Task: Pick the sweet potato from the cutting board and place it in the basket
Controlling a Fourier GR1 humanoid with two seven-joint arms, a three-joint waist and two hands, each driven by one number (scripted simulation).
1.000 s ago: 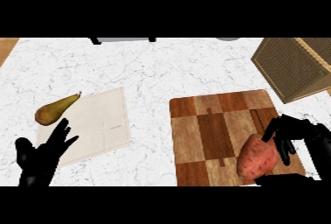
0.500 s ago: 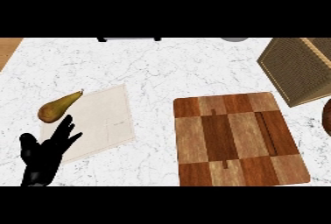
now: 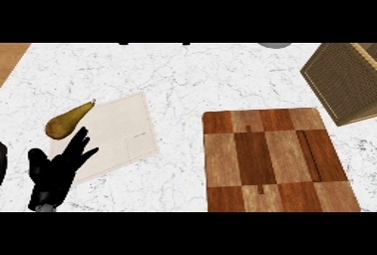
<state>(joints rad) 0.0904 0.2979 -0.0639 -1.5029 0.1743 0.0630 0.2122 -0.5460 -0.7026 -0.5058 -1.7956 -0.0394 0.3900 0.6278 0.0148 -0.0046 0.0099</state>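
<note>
The checkered wooden cutting board (image 3: 273,159) lies at the lower right with nothing on it. No sweet potato shows anywhere in the head view. The woven basket (image 3: 342,79) sits at the upper right edge, partly cut off. My left hand (image 3: 55,172) rests open at the lower left, fingers up, over the corner of a pale mat. My right hand is out of view.
A brown pear (image 3: 68,121) lies at the upper left corner of the pale mat (image 3: 117,134). The white marble counter (image 3: 191,79) stretches between mat and board. A wooden strip (image 3: 11,57) borders the far left.
My right hand, which held the sweet potato over the board's right edge, has left the view to the right together with the sweet potato. The view has shifted a little.
</note>
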